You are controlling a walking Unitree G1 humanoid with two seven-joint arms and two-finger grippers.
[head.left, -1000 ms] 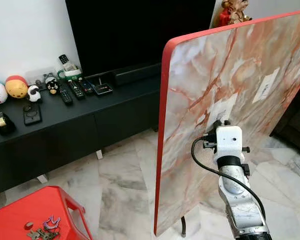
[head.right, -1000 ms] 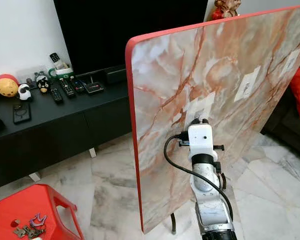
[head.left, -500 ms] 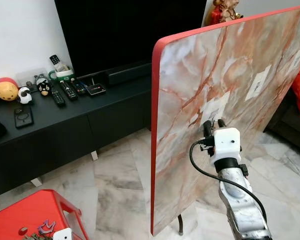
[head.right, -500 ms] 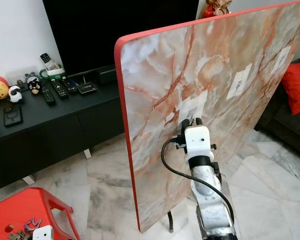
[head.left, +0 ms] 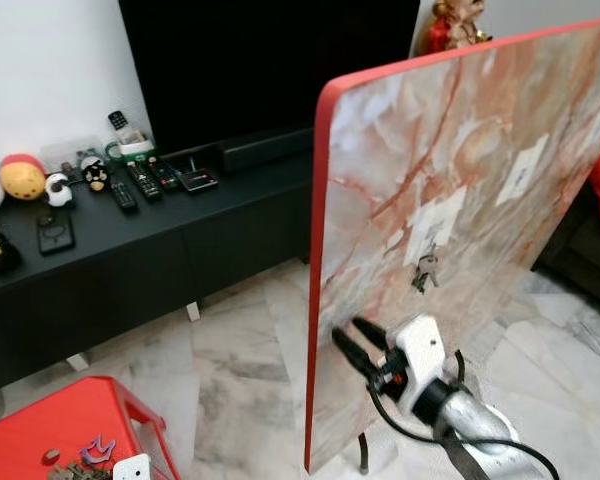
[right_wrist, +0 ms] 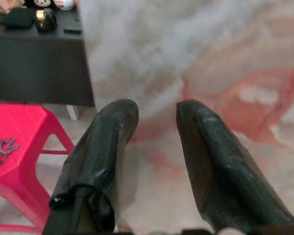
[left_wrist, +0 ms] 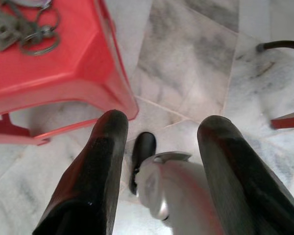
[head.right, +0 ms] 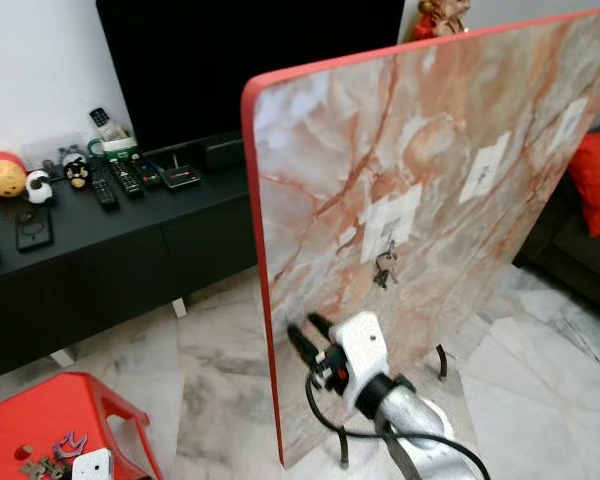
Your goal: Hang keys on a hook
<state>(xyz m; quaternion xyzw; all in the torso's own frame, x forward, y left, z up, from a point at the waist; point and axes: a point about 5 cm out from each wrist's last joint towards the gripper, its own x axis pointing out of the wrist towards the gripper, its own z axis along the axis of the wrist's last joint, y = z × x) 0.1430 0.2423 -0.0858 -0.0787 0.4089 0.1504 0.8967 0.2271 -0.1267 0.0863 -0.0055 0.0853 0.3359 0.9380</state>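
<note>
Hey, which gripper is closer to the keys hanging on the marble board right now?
The right gripper. It sits open just below and to the left of the hanging keys, in front of the board. The left gripper is low over the floor beside the red stool, far from them.

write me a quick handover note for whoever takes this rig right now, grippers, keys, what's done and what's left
Right gripper: open and holding nothing, low in front of the marble board, below the hook.
Left gripper: open and holding nothing, above the floor beside the red stool.
Done: one set of keys hangs on the hook on the board.
Left: more keys lie on the red stool. If those are to be hung too, the left gripper is nearest.
</note>
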